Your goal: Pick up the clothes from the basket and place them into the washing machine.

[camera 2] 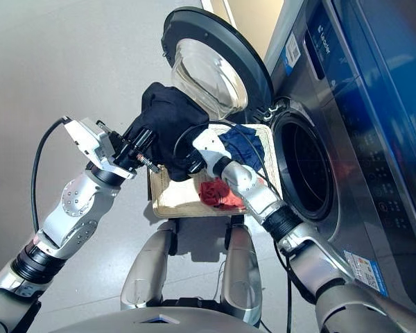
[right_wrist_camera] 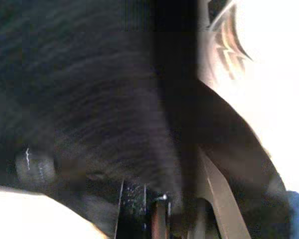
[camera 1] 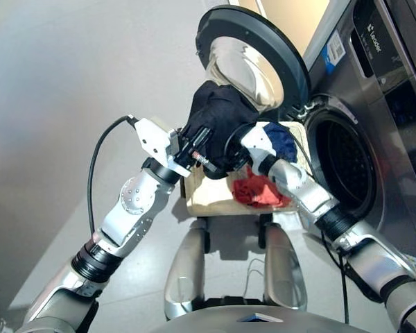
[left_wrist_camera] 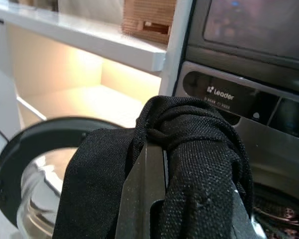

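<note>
Left eye view first: the black garment [camera 1: 218, 114] is up in the air above the basket [camera 1: 208, 198], bunched on the left claw [camera 1: 197, 142]. The washing machine [camera 1: 347, 163] drum sits at about 3 o'clock from it, door [camera 1: 253, 55] swung wide at 12, so the left arm is the one carrying. The right claw [camera 1: 230, 149] is tucked in just under the cloth; whether it's spread or pinching, can't tell. Navy garment [camera 1: 283, 139] and coral garment [camera 1: 256, 191] are still in the basket.

Left wrist view: the claw is pinching the black cloth, which is knotted into a thick, knit-looking lump draped over both fingers [left_wrist_camera: 144, 199].

Right wrist view: dark fabric up close, the right claw's fingers against it at the bottom, door glass at upper right and a bit of blue cloth at the right edge.
</note>
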Controlling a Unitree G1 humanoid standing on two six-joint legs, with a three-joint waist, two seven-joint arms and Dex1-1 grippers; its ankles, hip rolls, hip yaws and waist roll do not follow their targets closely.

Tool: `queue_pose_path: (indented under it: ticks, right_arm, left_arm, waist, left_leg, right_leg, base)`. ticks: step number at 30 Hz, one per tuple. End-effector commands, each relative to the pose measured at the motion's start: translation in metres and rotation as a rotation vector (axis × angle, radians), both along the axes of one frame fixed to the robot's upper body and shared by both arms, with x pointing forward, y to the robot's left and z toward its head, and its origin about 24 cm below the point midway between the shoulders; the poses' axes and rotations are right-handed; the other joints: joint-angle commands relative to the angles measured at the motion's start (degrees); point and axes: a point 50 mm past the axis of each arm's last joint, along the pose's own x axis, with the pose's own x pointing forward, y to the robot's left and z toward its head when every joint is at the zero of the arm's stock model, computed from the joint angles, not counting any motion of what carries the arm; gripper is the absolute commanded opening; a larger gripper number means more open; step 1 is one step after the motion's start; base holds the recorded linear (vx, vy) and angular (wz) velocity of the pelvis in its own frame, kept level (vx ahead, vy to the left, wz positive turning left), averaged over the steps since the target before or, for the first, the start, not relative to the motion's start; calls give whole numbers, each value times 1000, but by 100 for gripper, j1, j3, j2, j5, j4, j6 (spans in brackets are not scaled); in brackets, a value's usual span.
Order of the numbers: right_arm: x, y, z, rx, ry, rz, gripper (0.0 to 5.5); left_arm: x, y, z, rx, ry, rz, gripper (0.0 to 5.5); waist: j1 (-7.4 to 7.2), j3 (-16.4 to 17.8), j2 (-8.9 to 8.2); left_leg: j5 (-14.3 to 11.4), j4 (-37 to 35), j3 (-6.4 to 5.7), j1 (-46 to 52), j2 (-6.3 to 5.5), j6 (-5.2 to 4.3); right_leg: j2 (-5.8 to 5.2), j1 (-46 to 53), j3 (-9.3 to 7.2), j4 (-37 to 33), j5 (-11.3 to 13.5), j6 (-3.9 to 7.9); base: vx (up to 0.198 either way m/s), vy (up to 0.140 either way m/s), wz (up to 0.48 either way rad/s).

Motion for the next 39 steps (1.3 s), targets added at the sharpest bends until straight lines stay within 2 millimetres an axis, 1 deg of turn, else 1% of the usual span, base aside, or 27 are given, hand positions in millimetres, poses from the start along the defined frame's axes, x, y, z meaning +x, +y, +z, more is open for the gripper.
queue_pose_path:
  ticks: [1, 6, 8, 10, 11, 12, 13, 18, 24, 26, 27, 30, 32, 34, 36, 37, 39]
  right_arm:
    - [-1, 13, 24, 330, -54, -31, 0]
    - [0, -3, 15, 504, -1, -169, 0]
    - [0, -10, 15, 569, 0, -221, 0]
    - [3, -21, 13, 650, 9, -300, 0]
    - [5, -28, 8, 681, 21, -351, 0]
    - [5, -28, 8, 681, 20, -351, 0]
    - [6, -33, 5, 697, 30, -374, 0]
    - [10, -57, -9, 848, 67, -543, 0]
    - [13, -83, -16, 1024, 75, -684, 0]
    - [14, -97, -17, 1055, 59, -768, 0]
    - [14, -97, -16, 1055, 58, -769, 0]
    - [14, -108, -20, 1077, 76, -860, 0]
    - [15, -110, -19, 1084, 74, -871, 0]
    - [17, -124, -16, 1136, 56, -945, 0]
    - [19, -131, -13, 1176, 46, -986, 0]
    - [19, -132, -12, 1178, 43, -987, 0]
    - [21, -142, -4, 1237, 8, -1032, 0]
  left_arm:
    - [-9, -1, 23, -111, -121, -17, 550]
    - [-8, -1, 20, -129, -106, -4, 550]
    - [-8, -1, 19, -134, -103, 4, 550]
    - [-9, -1, 18, -143, -98, 8, 550]
    - [-9, 0, 18, -148, -100, 9, 550]
    - [-9, 0, 19, -147, -100, 9, 550]
    - [-8, 0, 18, -148, -97, 9, 550]
    - [-9, -1, 17, -160, -90, -8, 550]
    - [-9, 0, 17, -162, -82, -16, 550]
    - [-9, 2, 16, -155, -78, -8, 550]
    - [-9, 1, 16, -154, -79, -9, 550]
    - [-9, 0, 17, -153, -79, -13, 550]
    - [-9, -1, 17, -152, -82, -14, 550]
    - [-10, -4, 21, -154, -95, -24, 550]
    - [-9, -5, 22, -160, -91, -28, 550]
    - [-9, -6, 23, -160, -93, -30, 550]
    - [-9, -8, 23, -172, -84, -38, 550]
  waist:
    - [-74, -168, -202]
    - [-126, -129, -197]
    - [-142, -120, -191]
    - [-149, -106, -174]
    - [-151, -96, -157]
    - [-148, -94, -157]
    - [-149, -93, -156]
    - [-170, -127, -134]
    - [-173, -152, -101]
    - [-181, -156, -89]
    - [-174, -152, -90]
    - [-168, -143, -63]
    - [-163, -140, -54]
    - [-154, -112, -14]
    - [-131, -78, 24]
    - [-123, -73, 29]
    - [-103, -5, 83]
  left_leg:
    - [-433, 508, 254, -18, -61, 39]
    - [-436, 545, 258, -80, -74, 43]
    - [-438, 553, 259, -92, -84, 46]
    - [-441, 553, 262, -99, -84, 53]
    - [-448, 562, 265, -106, -90, 58]
    - [-449, 564, 265, -107, -89, 58]
    - [-449, 570, 266, -113, -90, 58]
    - [-487, 593, 252, -142, -107, 67]
    - [-521, 629, 255, -177, -130, 75]
    - [-530, 650, 267, -190, -134, 75]
    - [-532, 654, 268, -194, -134, 75]
    - [-546, 681, 265, -221, -152, 80]
    - [-551, 688, 261, -229, -157, 84]
    - [-560, 695, 250, -259, -186, 87]
    - [-567, 727, 230, -312, -204, 89]
    - [-570, 738, 226, -326, -204, 88]
    - [-584, 825, 202, -415, -226, 91]
  right_leg:
    - [61, 195, 76, -1103, 840, 140]
    - [63, 137, 75, -1103, 862, 144]
    - [64, 130, 81, -1108, 866, 143]
    - [54, 127, 72, -1114, 869, 147]
    - [46, 115, 73, -1109, 873, 153]
    - [47, 114, 74, -1108, 873, 153]
    - [43, 111, 77, -1108, 877, 161]
    - [27, 105, 96, -1112, 864, 171]
    - [10, 73, 100, -1105, 859, 180]
    - [12, 62, 113, -1095, 850, 177]
    - [12, 58, 114, -1091, 847, 177]
    - [4, 47, 111, -1079, 841, 182]
    - [6, 40, 110, -1076, 840, 182]
    - [0, 3, 100, -1056, 827, 181]
    - [-6, -38, 90, -1031, 805, 179]
    - [-7, -50, 87, -1022, 802, 179]
    - [-9, -128, 93, -936, 764, 174]
  base:
    - [0, 0, 0]
    - [0, 0, 0]
    - [0, 0, 0]
    - [0, 0, 0]
    - [0, 0, 0]
    - [0, 0, 0]
    - [0, 0, 0]
    - [0, 0, 0]
    - [0, 0, 0]
    - [0, 0, 0]
    - [0, 0, 0]
    - [0, 0, 0]
    - [0, 0, 0]
    - [0, 0, 0]
    - [0, 0, 0]
    - [0, 0, 0]
    - [0, 0, 0]
